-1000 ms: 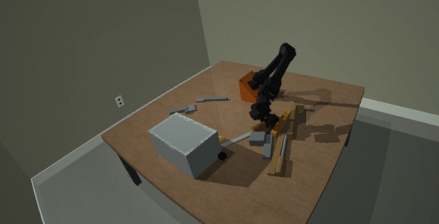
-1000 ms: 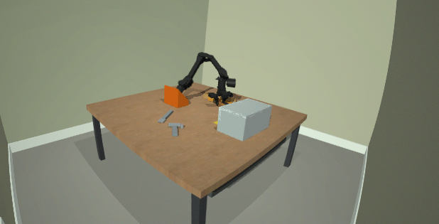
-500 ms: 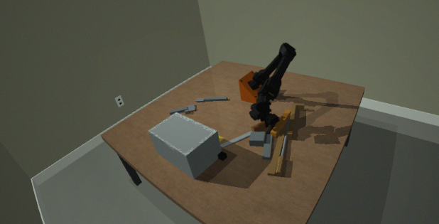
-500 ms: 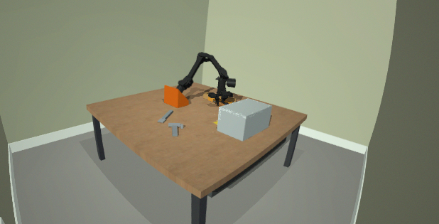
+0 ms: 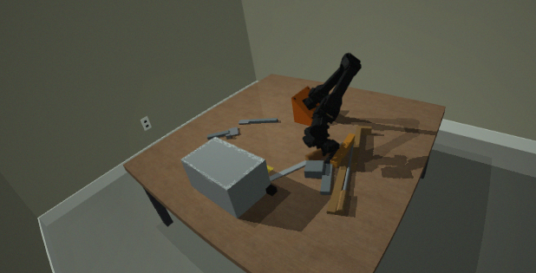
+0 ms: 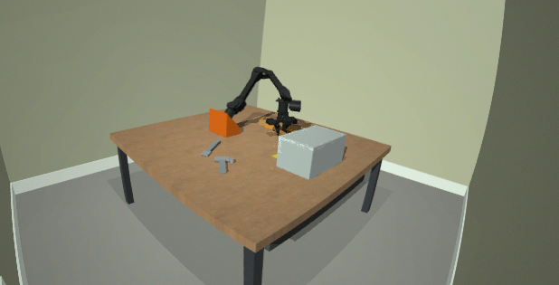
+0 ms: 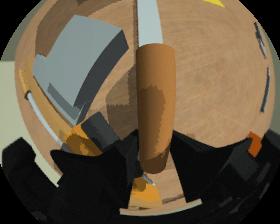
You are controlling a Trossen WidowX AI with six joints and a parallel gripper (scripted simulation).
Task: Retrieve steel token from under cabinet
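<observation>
The pale grey cabinet (image 5: 249,190) (image 6: 312,153) stands on the table. The steel token is not visible; the vent slots cannot be made out. A long tool has a pale flat blade (image 5: 288,171) (image 7: 150,22) and a brown handle (image 7: 156,95). Its blade points to the cabinet's lower edge; whether its tip is underneath is hidden. My gripper (image 5: 328,158) (image 6: 279,132) (image 7: 152,132) is shut on the rear part of the handle, low over the table. A bit of yellow marking (image 5: 270,169) (image 6: 274,156) (image 7: 214,2) shows beside the cabinet.
A grey block-shaped piece (image 5: 314,170) (image 7: 83,47) lies close beside the handle, by a wooden rack (image 5: 336,203) with a rod. A hammer-like tool (image 5: 224,134) (image 6: 222,165), a grey bar (image 5: 260,121) (image 6: 211,148) and an orange wedge (image 5: 300,111) (image 6: 219,123) are farther off. A black knob (image 5: 271,190) is at the cabinet.
</observation>
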